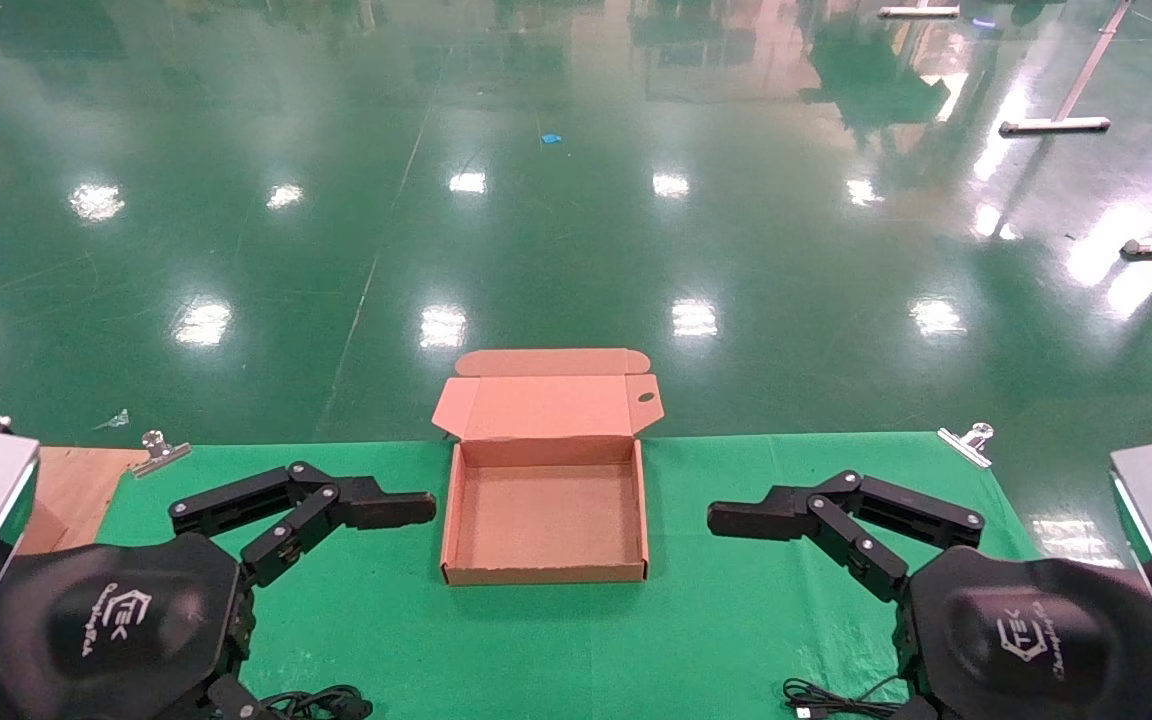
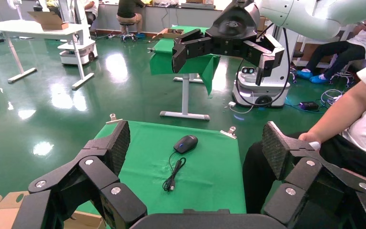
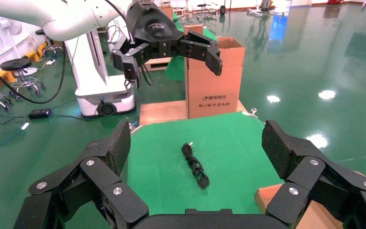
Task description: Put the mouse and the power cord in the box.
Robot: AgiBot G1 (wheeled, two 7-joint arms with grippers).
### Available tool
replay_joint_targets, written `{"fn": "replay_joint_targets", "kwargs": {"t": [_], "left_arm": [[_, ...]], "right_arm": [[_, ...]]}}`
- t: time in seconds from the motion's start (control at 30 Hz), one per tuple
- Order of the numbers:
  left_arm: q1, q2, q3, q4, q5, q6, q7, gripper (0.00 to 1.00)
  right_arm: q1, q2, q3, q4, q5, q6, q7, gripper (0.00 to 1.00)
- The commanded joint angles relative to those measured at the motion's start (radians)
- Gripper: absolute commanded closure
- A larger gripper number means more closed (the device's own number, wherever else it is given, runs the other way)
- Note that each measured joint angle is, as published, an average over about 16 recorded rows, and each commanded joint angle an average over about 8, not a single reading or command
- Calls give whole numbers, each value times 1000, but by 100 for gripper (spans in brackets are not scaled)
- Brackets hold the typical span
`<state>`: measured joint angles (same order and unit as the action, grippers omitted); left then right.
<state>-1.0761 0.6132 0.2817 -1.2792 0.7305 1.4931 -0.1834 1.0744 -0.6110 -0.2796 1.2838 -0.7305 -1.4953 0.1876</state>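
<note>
Nothing packed yet: the box (image 1: 544, 515) sits empty, the mouse (image 2: 186, 143) and power cord (image 3: 195, 166) lie on the tabletop (image 1: 736, 620), both grippers' jaws apart.

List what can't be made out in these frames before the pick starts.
- Small black oval wired mouse: absent from head view, where only its thin cable shows at the bottom edge beside the right pincer.
- Thick black coiled power cord: in head view, mostly cut off by the bottom edge beside the left pincer.
- Shallow brown cardboard box: only corners show in both wrist views.
- Mouse underside: not visible.
</note>
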Motion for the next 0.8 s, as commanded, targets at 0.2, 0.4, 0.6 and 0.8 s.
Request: {"fn": "replay_joint_targets", "kwargs": {"t": [0.2,0.4,0.6,0.8], "left_arm": [[0,0,0,0,0,0,0,0],[0,0,0,0,0,0,0,0],[0,0,0,0,0,0,0,0],[0,0,0,0,0,0,0,0]], "right_arm": [[0,0,0,0,0,0,0,0],[0,0,0,0,0,0,0,0],[0,0,0,0,0,0,0,0],[0,0,0,0,0,0,0,0]]}}
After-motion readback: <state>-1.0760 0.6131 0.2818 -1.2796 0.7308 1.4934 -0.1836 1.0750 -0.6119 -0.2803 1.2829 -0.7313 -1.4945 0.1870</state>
